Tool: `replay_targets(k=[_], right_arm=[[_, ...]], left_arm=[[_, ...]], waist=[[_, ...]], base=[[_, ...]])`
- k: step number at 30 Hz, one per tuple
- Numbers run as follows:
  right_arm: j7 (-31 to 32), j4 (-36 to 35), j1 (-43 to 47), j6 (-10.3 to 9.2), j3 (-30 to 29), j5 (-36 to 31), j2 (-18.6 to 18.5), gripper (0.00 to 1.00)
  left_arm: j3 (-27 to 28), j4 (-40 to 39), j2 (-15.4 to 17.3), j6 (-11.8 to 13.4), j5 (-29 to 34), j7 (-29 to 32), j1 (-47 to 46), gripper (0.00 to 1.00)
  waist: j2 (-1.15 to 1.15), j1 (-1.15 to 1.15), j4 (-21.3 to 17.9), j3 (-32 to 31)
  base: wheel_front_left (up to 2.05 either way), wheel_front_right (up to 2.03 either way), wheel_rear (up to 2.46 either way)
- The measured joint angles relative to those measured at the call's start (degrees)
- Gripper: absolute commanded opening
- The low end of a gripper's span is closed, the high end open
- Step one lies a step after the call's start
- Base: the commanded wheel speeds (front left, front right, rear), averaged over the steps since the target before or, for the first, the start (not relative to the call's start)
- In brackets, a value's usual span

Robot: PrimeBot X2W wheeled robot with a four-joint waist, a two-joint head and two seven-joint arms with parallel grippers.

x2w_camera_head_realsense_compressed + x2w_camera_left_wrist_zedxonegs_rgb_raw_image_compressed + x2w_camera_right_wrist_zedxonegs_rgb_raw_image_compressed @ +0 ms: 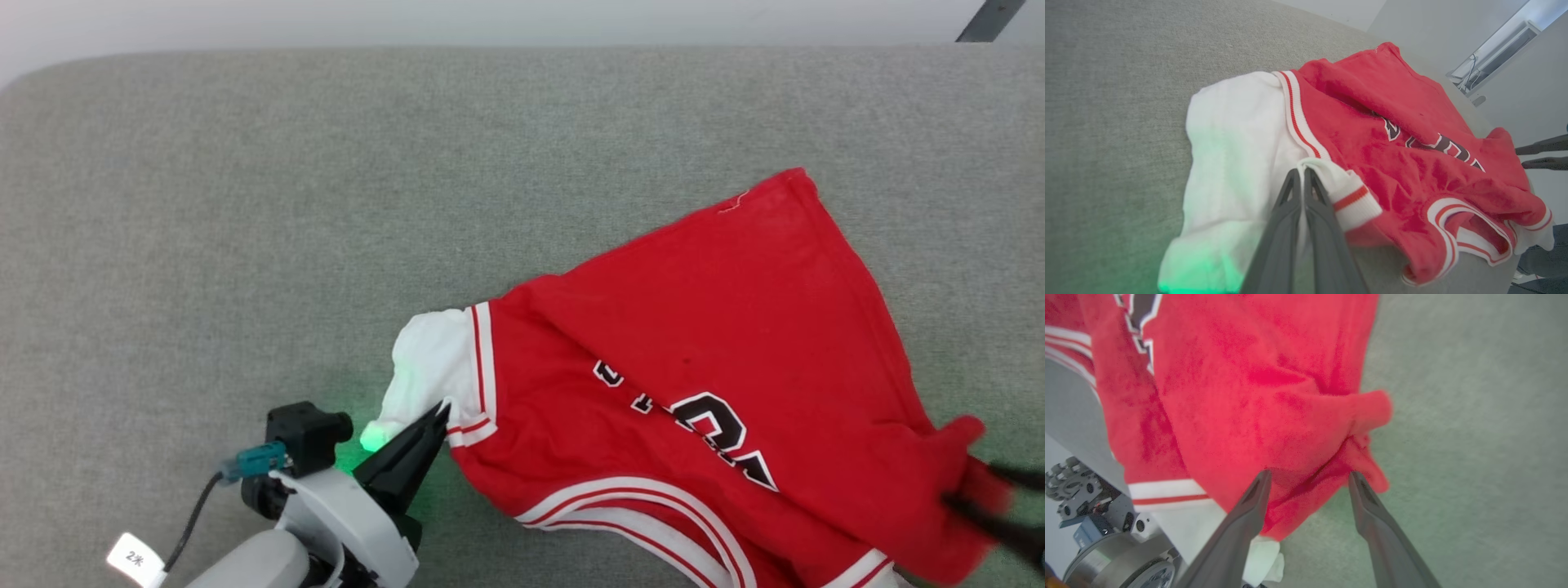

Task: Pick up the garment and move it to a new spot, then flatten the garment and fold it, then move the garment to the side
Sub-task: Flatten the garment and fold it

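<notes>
Closest in, the left gripper has its two dark fingers pinched together on the striped cuff of the white sleeve. The left wrist view shows the cuff hem caught right at the tips.

Over at the far side the right gripper stands with its fingers well apart. A bunched red corner lies between them, and nothing is clamped there.

The garment, a red jersey-style shirt, lies rumpled and partly folded over itself on the grey cloth-covered surface, toward its near right part. Its neckline end lies short of the front edge.

It looks light, soft and limp — it should drape and slide rather than hold a shape, so one pinch alone would likely let it swing and bunch. Seams, cuffs and the banded trim look like the surest places to take hold, ideally at two spread points.

As for writing, the black, white-outlined lettering is creased and I cannot read it. A small white tag on the left arm's cable shows a "2" and a mark I cannot make out.
</notes>
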Motion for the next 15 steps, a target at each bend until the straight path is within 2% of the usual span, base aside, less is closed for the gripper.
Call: replay_targets(k=[3, 4, 5, 7, 12, 13, 14, 15], right_arm=[[1.8, -2.49, -0.18, 0.0, -6.41, 0.37, -1.15, 1.0], [1.8, -2.49, -0.18, 0.0, -6.41, 0.37, -1.15, 1.0], [2.72, -3.33, -2.35, 0.0, -9.58, -0.88, -1.0, 1.0], [3.03, -3.47, -6.67, 0.0, -11.17, -2.42, 0.59, 1.0], [4.01, 1.48, -20.94, 0.0, -7.92, -8.64, 6.01, 1.0], [4.01, 1.48, -20.94, 0.0, -7.92, -8.64, 6.01, 1.0], [4.37, 6.08, -27.21, 0.0, -5.78, -10.79, 8.87, 1.0], [4.75, 8.7, -29.93, 0.0, -4.23, -12.33, 9.6, 1.0]], left_arm=[[-0.15, -0.21, -0.77, 0.08, 0.74, -0.01, -0.35, 0.0], [-0.15, -0.21, -0.77, 0.08, 0.74, -0.01, -0.35, 0.0], [-0.4, -0.23, -1.37, 0.08, 1.14, -0.01, -1.02, 0.0], [-0.62, -0.23, -2.0, 0.07, 1.58, -0.02, -1.8, 0.0], [-1.31, 0.02, -3.42, -0.21, 2.54, -0.02, -3.9, 0.0], [-1.31, 0.02, -3.42, -0.21, 2.54, -0.02, -3.9, 0.0], [-1.64, 0.21, -4.12, -0.25, 2.89, -0.03, -5.05, 0.0], [-1.93, 0.32, -4.49, -0.27, 3.01, -0.08, -5.53, 0.0]], waist=[[0.0, 0.0, 0.58, 0.58], [0.0, 0.0, 0.58, 0.58], [0.0, 0.0, 1.18, 1.01], [0.0, 0.0, 1.87, 1.53], [0.0, 0.0, 3.84, 3.32], [0.0, 0.0, 3.84, 3.32], [0.0, 0.0, 4.69, 4.29], [0.0, 0.0, 5.19, 4.76]], base=[[0.0, 0.0, 0.0], [0.0, 0.0, 0.0], [0.0, 0.0, 0.0], [0.0, 0.0, 0.0], [0.0, 0.0, 0.0], [0.0, 0.0, 0.0], [0.0, 0.0, 0.0], [0.0, 0.0, 0.0]])
